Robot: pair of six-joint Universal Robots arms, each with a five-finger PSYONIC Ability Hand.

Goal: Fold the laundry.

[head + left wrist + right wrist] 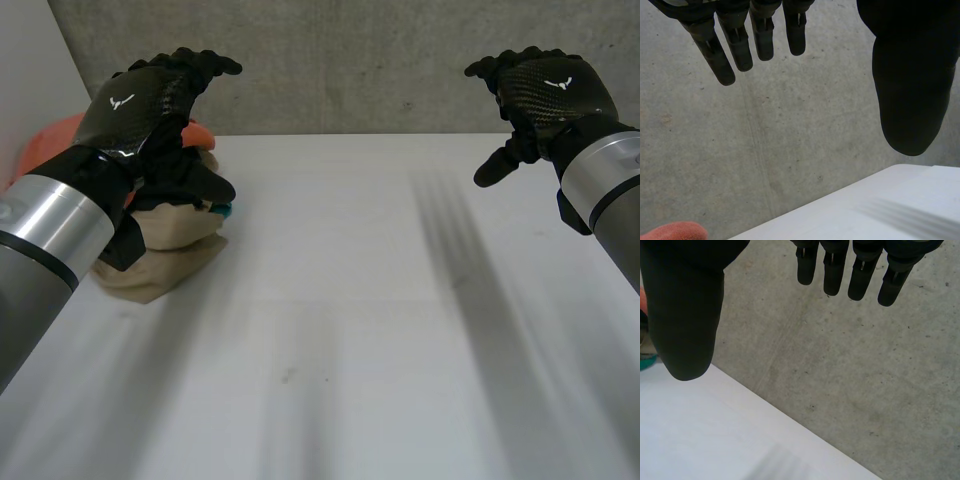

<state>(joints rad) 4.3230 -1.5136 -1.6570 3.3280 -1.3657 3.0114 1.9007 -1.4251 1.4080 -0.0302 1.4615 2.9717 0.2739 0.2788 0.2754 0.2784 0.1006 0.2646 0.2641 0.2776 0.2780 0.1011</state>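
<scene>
L hand (150,100) was raised over the laundry pile (150,275) at the table's (380,330) far-left corner, fingers (737,47) straight, spread from the thumb, nothing held. Pile: beige cloth (180,232) in front, orange cloth (50,145) behind, teal bit (222,209) at its side. R hand (545,95) hung over the table's right side, well apart from the pile, fingers (860,277) straight & relaxed, also empty. Concrete wall (350,60) behind.
</scene>
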